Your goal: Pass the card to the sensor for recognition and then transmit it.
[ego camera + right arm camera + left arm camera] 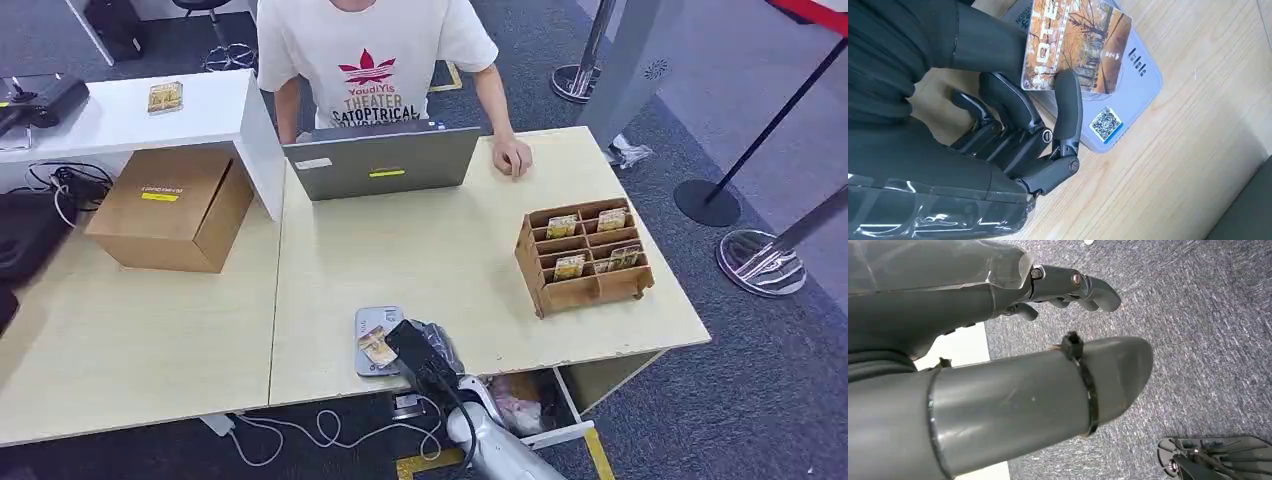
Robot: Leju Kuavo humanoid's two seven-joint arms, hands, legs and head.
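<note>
Right hand [415,350] pinches the card [1075,45] between thumb and one finger [1068,105]; other fingers curled loosely underneath, touching nothing that I can make out. Card sits flat over the grey sensor pad [1128,100], directly under the fingertips, so the read position is already met as far as I can judge. Whether the card actually touches the pad or hovers just above: can't tell. Card's long axis runs roughly across the fingers' line, one short end in the pinch, the rest projecting out over the pad away from the QR sticker [1105,124].

Left hand [1068,287] hangs beside the table over carpet, fingers partly curled, holding nothing. Right is the only hand in play.

Beyond the hand: laptop [380,160] and a person's hand [512,157] resting on the far table edge. Likely handover goes forward and slightly right of the hand. Wooden card rack [585,255] lies well to the right.
</note>
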